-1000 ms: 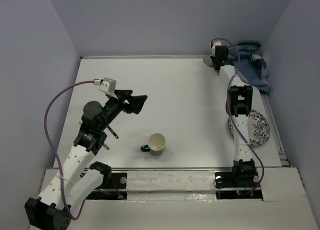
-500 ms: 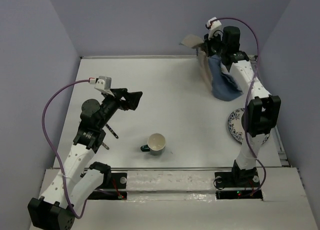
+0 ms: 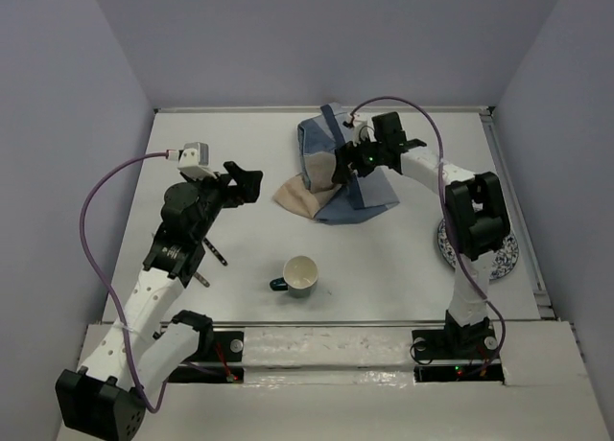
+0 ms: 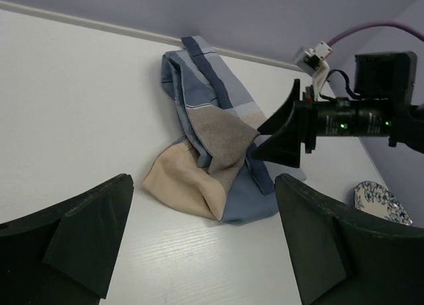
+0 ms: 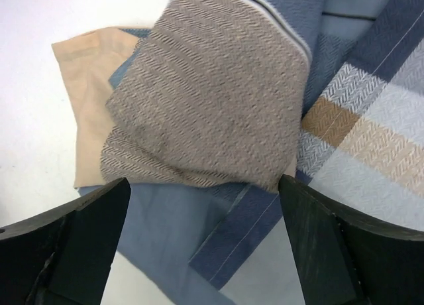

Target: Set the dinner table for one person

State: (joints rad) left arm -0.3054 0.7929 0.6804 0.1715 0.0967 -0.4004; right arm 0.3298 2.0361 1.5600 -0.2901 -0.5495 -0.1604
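Change: placemat point(image 3: 331, 177) was at far R corner 1 s ago and in the air 0.5 s ago; now down on the table point(image 3: 403, 259) as a rumpled heap right under R end effector point(image 3: 338, 165)
R end effector: fingers spread wide, let go; cloth lies below the gap, not pinched
L end effector point(image 3: 247, 182): spread, empty, swung a bit away from the heap; cloth ahead of it, apart
Table: beneath both end effectors, carries everything
Meaning: mat is now mid-table but folded over itself, tan + brown corners doubled; prob needs flattening before plate/mug go on
Others: mug point(image 3: 301, 274) nearer the bases than L end effector, well apart from heap; plate point(image 3: 504, 254) back behind R end effector
Hidden: plate half covered by R arm; thin dark item point(image 3: 219, 254) by L arm, cutlery? can't tell; fold count in heap unclear; brown corner sharp in R wrist view
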